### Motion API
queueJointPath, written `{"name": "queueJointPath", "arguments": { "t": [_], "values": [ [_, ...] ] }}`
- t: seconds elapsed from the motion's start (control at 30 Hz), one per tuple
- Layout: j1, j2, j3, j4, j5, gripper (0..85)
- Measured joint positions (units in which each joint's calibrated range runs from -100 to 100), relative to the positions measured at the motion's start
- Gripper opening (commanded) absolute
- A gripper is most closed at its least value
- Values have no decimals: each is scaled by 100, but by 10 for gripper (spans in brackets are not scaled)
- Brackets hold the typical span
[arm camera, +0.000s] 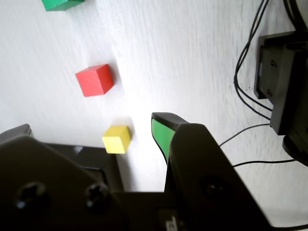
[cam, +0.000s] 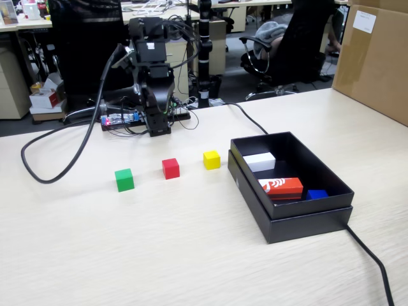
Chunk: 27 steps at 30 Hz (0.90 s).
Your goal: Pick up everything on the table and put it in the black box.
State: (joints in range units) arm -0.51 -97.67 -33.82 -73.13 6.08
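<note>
Three small plain cubes sit in a row across the middle of the fixed view on the light wood-grain counter point(cam: 159, 242): green cube point(cam: 124, 180) leftmost, red cube point(cam: 170, 168) central, yellow cube point(cam: 211, 159) nearest the open matte black box point(cam: 306, 220) at right centre.

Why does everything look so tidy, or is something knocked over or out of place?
Nothing stands out. The small green cube, red cube and yellow cube sit upright in a row beside the shallow black cardboard box.
</note>
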Motion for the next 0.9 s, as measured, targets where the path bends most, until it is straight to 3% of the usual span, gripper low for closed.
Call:
{"name": "queueJointPath", "arguments": {
  "t": [0.13, 0.33, 0.9],
  "values": [
    [-288, 168, 100, -62, -137, 476],
    [-923, 1191, 520, -62, -733, 477],
    [-1499, 4893, 2090, -62, -1026, 483]
  ]
}}
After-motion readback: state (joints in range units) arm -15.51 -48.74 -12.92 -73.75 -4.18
